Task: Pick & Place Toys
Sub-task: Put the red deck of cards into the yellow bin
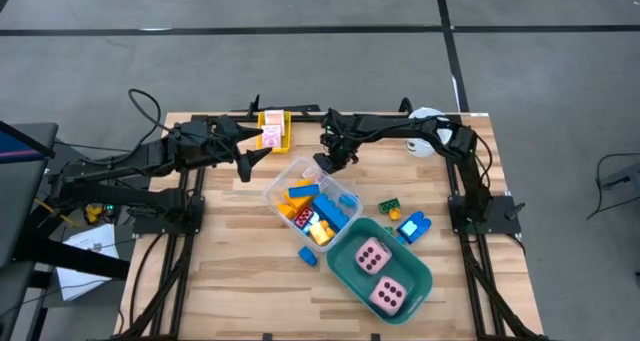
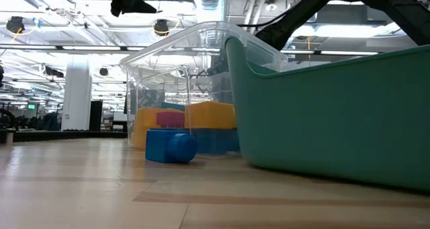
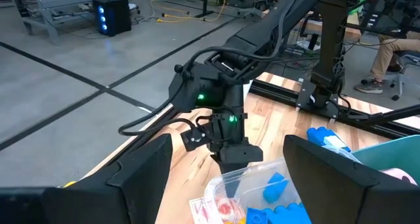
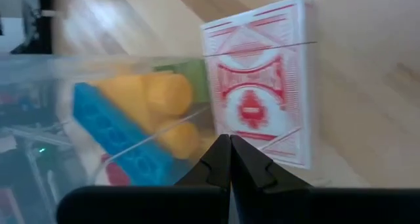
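A clear plastic box (image 1: 312,196) stands mid-table and holds blue, yellow and orange bricks (image 1: 318,213) and a red-and-white card pack (image 4: 262,99). My right gripper (image 1: 325,166) is shut and slants down at the box's far corner, its tips (image 4: 230,148) beside the pack. My left gripper (image 1: 250,154) hangs open above the table, left of the box, with nothing between its fingers. Two pink dice (image 1: 380,273) lie in the teal tub (image 1: 345,271). A blue brick (image 1: 307,254) lies on the table in front of the box. My right gripper stands shut at the far corner of the clear box's rim (image 3: 246,168), slanting down from the far side. Whether its fingertips touch the rim or the card pack, I cannot tell.
A yellow tray (image 1: 283,121) with pink-white cards stands at the far edge, a white cup (image 1: 424,143) at the far right. A green-yellow brick (image 1: 390,209) and a blue one (image 1: 412,226) lie right of the box. Bare wood shows near left.
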